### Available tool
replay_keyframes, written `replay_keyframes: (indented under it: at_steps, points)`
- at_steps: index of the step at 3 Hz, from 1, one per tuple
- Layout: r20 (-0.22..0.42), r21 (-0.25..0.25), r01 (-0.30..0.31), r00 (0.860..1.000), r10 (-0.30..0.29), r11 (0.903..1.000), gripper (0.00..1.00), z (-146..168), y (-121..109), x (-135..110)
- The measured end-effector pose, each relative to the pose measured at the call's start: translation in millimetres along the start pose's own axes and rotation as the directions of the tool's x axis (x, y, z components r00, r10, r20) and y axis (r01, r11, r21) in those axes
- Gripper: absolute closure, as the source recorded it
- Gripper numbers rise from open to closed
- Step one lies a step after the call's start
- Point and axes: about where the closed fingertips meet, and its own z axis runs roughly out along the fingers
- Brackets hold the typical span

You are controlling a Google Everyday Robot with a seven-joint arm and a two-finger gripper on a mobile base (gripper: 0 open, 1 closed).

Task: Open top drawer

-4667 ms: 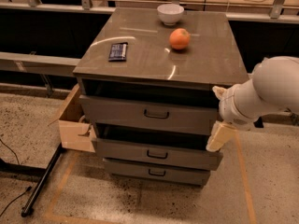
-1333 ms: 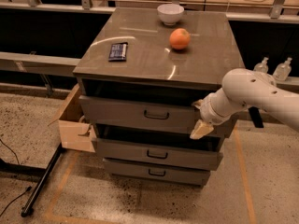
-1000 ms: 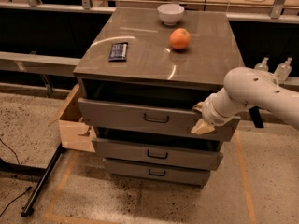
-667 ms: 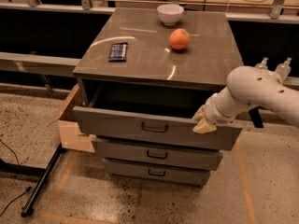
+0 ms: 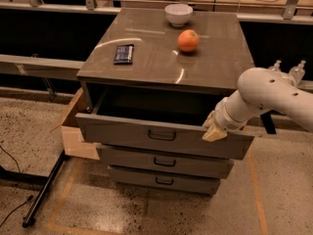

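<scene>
Pulled further out than a moment ago, top drawer (image 5: 146, 133) now sticks well clear of the cabinet (image 5: 156, 65), with its dark inside exposed. Gripper (image 5: 215, 129) sits at the drawer front's upper right edge. Can't tell if it's gripping or just hooked.

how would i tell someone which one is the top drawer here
Find the grey cabinet with an orange and white bowl on top. The top drawer is the highest of three in its front. It is pulled out furthest, showing a dark tray, with the gripper at its front's right upper edge; the middle drawer is partly open, the bottom one shut.
</scene>
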Motion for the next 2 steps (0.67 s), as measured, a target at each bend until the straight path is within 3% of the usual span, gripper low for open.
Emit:
replay_keyframes:
  at_steps: [2]
  points:
    - [-0.025,0.023,-0.035,0.999,0.036,0.9991,0.14,-52.6,6.4,-12.8]
